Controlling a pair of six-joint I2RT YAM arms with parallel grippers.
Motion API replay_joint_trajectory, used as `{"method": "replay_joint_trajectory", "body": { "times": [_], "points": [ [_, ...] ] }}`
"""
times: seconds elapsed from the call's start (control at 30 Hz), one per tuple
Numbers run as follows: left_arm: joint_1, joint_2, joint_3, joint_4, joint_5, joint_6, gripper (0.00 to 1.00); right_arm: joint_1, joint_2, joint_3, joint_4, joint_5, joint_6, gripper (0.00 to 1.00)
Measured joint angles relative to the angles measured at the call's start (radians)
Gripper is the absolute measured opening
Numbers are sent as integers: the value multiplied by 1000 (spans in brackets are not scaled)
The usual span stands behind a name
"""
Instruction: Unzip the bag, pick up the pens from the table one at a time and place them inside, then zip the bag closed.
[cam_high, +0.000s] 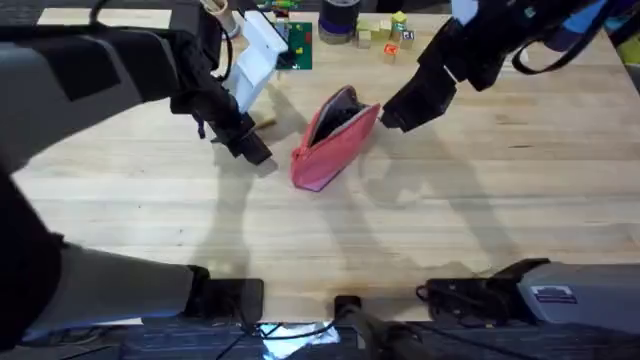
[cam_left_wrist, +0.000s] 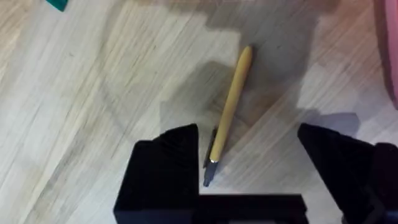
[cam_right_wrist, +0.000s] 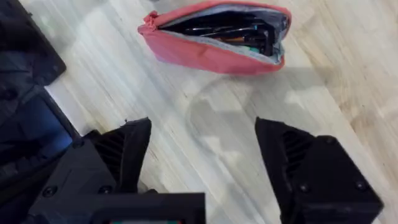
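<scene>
One tan pen (long axis running lengthwise through the gap) beneath open left gripper, left of unzipped bag; right gripper open too.

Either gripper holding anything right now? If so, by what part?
Nothing held. The left gripper is open, straddling the tan-yellow pen lying on the table. The right gripper is open and empty near the unzipped pink pouch.
</scene>
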Motion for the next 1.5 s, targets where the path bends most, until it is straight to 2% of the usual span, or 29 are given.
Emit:
{"method": "replay_joint_trajectory", "body": {
  "times": [0.17,0.6,1.43,1.5],
  "points": [
    [1,33,11,4,-8,19,993,0,0,0,0,0,0,996],
    [8,82,53,-23,28,51,993,0,0,0,0,0,0,996],
    [22,105,71,-64,66,47,995,0,0,0,0,0,3,996],
    [24,107,73,-69,73,46,952,0,0,0,0,0,3,996]
  ]
}}
